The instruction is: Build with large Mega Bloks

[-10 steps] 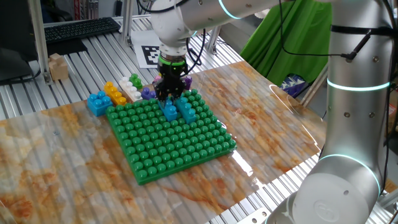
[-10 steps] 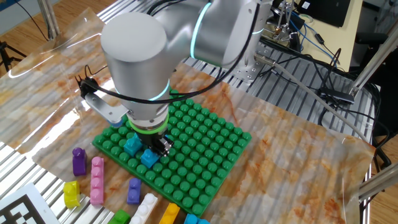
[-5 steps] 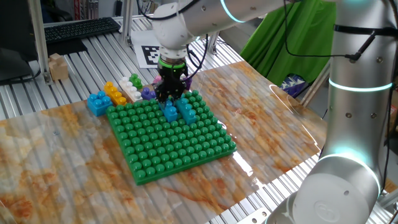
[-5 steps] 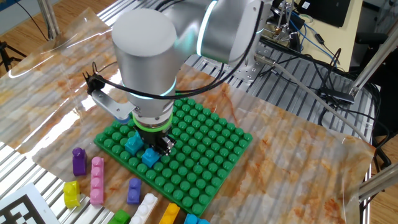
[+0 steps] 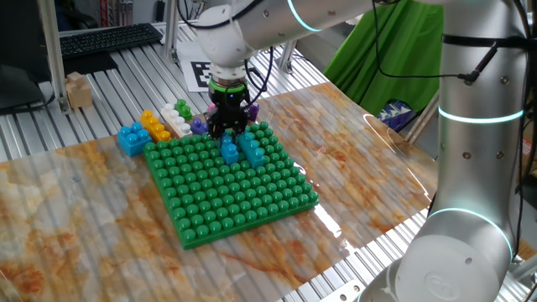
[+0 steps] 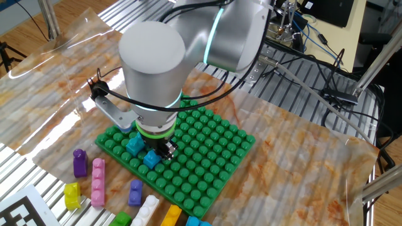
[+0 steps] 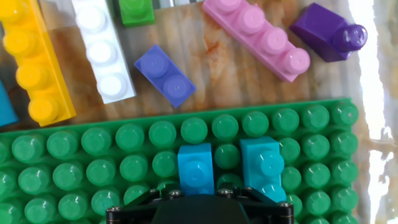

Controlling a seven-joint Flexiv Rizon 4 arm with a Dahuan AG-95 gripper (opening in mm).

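Two blue Mega Bloks stand side by side near the far edge of the green studded baseplate (image 5: 226, 180): a lighter blue one (image 7: 196, 167) and a teal-blue one (image 7: 264, 167). They also show in the fixed views (image 5: 230, 152) (image 5: 252, 149) (image 6: 151, 158) (image 6: 134, 145). My gripper (image 5: 228, 134) hangs just above the lighter blue brick, its jaws slightly apart and holding nothing. In the hand view only the black gripper body shows at the bottom edge, covering that brick's near end. Loose bricks lie beyond the plate: yellow (image 7: 28, 62), white (image 7: 102, 53), small purple (image 7: 165, 74), pink (image 7: 261, 37), dark purple (image 7: 323, 28), green (image 7: 137, 11).
A light-blue brick (image 5: 132, 138) lies at the baseplate's far left corner beside the yellow one (image 5: 154, 126). A marker card (image 5: 200, 74) and a small cardboard box (image 5: 78, 90) sit behind on the slatted metal table. Green cloth (image 5: 377, 59) hangs at the right.
The arm's upper joints have swung a little. The gripper stays over the lighter blue brick, and both blue bricks remain seated on the baseplate.
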